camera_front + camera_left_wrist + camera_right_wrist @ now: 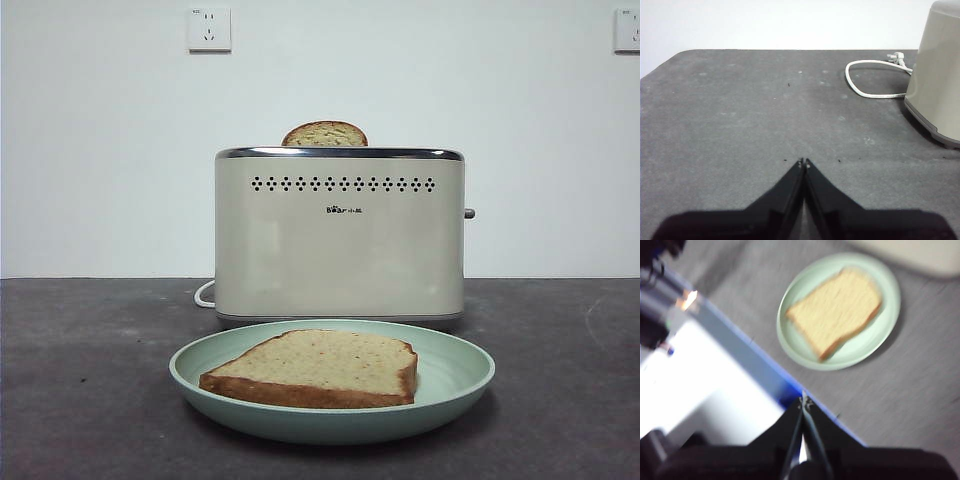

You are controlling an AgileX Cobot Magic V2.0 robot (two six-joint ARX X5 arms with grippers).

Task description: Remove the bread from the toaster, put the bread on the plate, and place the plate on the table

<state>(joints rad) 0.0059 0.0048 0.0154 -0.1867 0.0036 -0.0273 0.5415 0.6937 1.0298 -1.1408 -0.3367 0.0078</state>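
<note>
The bread (318, 366) lies flat on the mint-green plate (455, 378), which rests on the dark table (80, 380) in front of the cream toaster (340, 235). The right wrist view shows the same bread (836, 309) on the plate (790, 335) from above, blurred. My right gripper (804, 403) is shut and empty, raised over the table's front edge, apart from the plate. My left gripper (804, 162) is shut and empty, low over bare table to the side of the toaster (937, 75). Neither gripper appears in the front view.
A narrower slice (324, 134) with a domed top pokes out of the toaster slot. A white power cord (872, 80) loops on the table beside the toaster. The table's blue front edge (747, 357) and the floor beyond show in the right wrist view.
</note>
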